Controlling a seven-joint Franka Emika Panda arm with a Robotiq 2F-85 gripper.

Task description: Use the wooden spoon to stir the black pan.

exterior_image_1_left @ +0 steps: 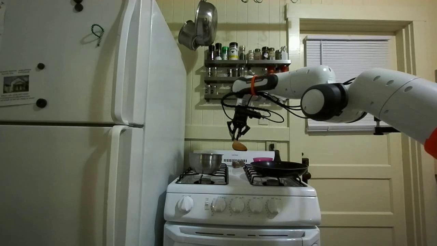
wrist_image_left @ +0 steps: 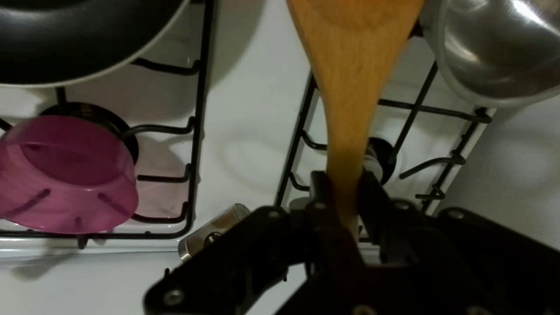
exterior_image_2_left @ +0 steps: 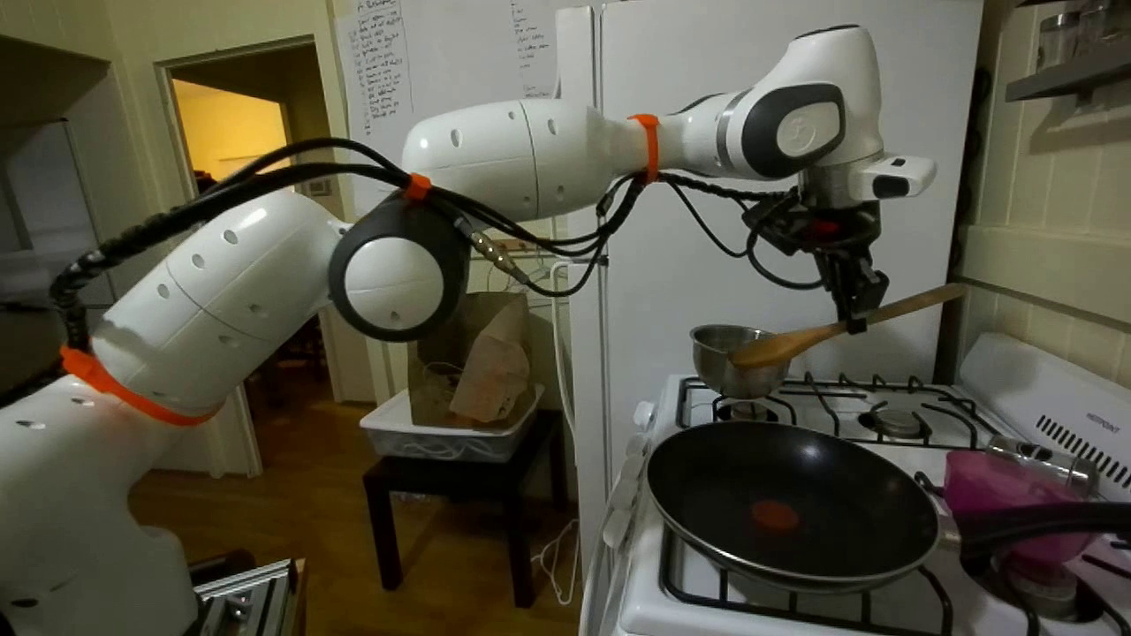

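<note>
Wooden spoon is held by the jaws, which are clamped on its handle around mid-length. Bowl is pointed away from the backguard and tipped a bit low. Spoon is suspended in the air, above rim height, between black pan and steel pot; not placed over the pan. Pan is seated on its grate, with a pink container set near it on the backguard side.

Handling, judged by eye: light, stiff, not easily broken. Wood should be gripped well enough; twist is more to be feared than slip. Handle is slim and pinched over a short length, so it could be pivoted by drag at the bowl. Mid-handle hold seems OK for a gentle stir; more reach would be gained nearer the tail, at some cost in control. Steeper tilt will likely be needed. Light contact advised: pan looks smooth, might be shoved along the grate.
</note>
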